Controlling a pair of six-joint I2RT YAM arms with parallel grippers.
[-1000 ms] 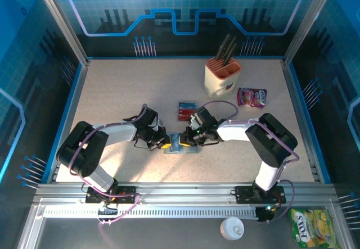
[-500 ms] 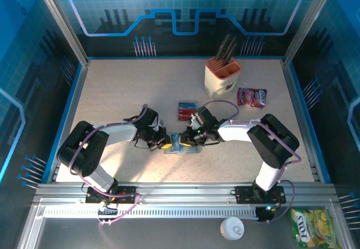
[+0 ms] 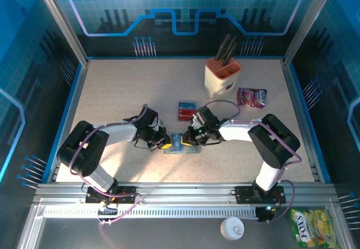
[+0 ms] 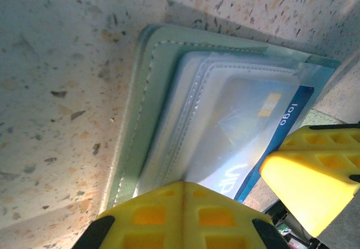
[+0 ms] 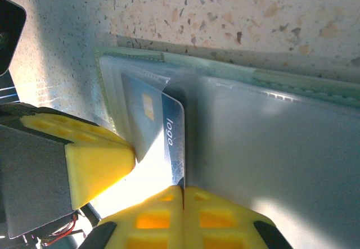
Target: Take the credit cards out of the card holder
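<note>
The grey-green card holder [image 3: 184,150] lies open on the table between both grippers, its clear sleeves [image 4: 225,114] facing up. A blue-and-white credit card [image 5: 171,142] sticks partway out of a sleeve. My right gripper [image 5: 183,190] is shut on that card's edge, seen from above as the right gripper [image 3: 188,140]. My left gripper [image 4: 183,186] is shut on the card holder's sleeve edge [image 4: 146,108], and from above the left gripper [image 3: 166,143] sits at the holder's left side. Red credit cards [image 3: 187,112] lie on the table just behind the holder.
A cream knife block [image 3: 221,75] stands at the back right, with a pink snack packet [image 3: 251,97] beside it. A yellow-green packet [image 3: 314,226] and a white cap [image 3: 232,227] lie off the table in front. Blue rails [image 3: 292,91] edge the table.
The right gripper has closed on the blue-and-white card. The left gripper and the card holder have stayed put.
</note>
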